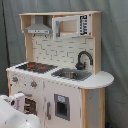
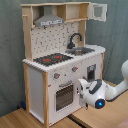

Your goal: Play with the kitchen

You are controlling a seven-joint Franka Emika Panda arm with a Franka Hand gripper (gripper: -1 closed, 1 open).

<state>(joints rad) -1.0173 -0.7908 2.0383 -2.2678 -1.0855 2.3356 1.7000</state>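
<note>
The kitchen [image 1: 62,95] is a tall white and light-wood toy unit. It has a black-red hob [image 1: 37,66], a sink [image 1: 70,75] with a black faucet [image 1: 83,59], and a grey hood [image 1: 38,28]. In the second exterior view the kitchen [image 2: 37,85] shows its oven door [image 2: 65,95] and knobs [image 2: 56,76]. My gripper [image 2: 81,84] hangs right in front of the lower front panel, beside the oven door's right edge. In the first exterior view my gripper [image 1: 19,101] sits low at the left, by the oven.
An upper cabinet door [image 2: 98,11] stands ajar at the top of the unit. A rounded white counter end [image 1: 100,80] sticks out past the sink. The kitchen stands on a wooden table [image 2: 20,119], with a grey curtain [image 1: 115,45] behind.
</note>
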